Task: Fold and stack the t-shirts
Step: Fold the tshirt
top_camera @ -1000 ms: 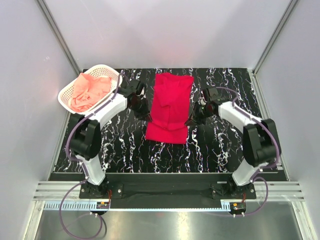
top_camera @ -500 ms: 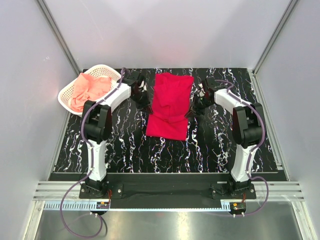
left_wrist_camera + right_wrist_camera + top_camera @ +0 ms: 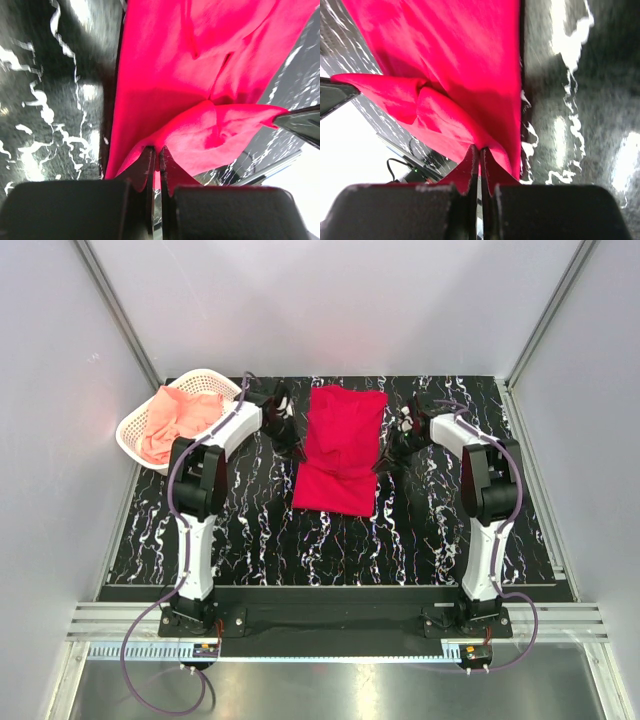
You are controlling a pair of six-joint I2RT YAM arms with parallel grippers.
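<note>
The crimson red t-shirt (image 3: 340,448) lies lengthwise on the black marbled table, its near part doubled over the far part. My left gripper (image 3: 294,452) is shut on the shirt's left edge, and the wrist view shows cloth (image 3: 200,90) pinched between the jaws (image 3: 156,152). My right gripper (image 3: 381,462) is shut on the right edge, with cloth (image 3: 455,75) pinched the same way (image 3: 479,150). The salmon-pink t-shirt (image 3: 175,422) lies crumpled in the basket at the far left.
The white lattice basket (image 3: 128,428) stands at the table's far left corner. Grey walls close in the table on three sides. The table's near edge (image 3: 340,590) runs in front of the arm bases.
Both grippers have carried the shirt's lifted edges farther away from the bases. The fold has shortened the shirt, and its near edge now lies farther up the table.
</note>
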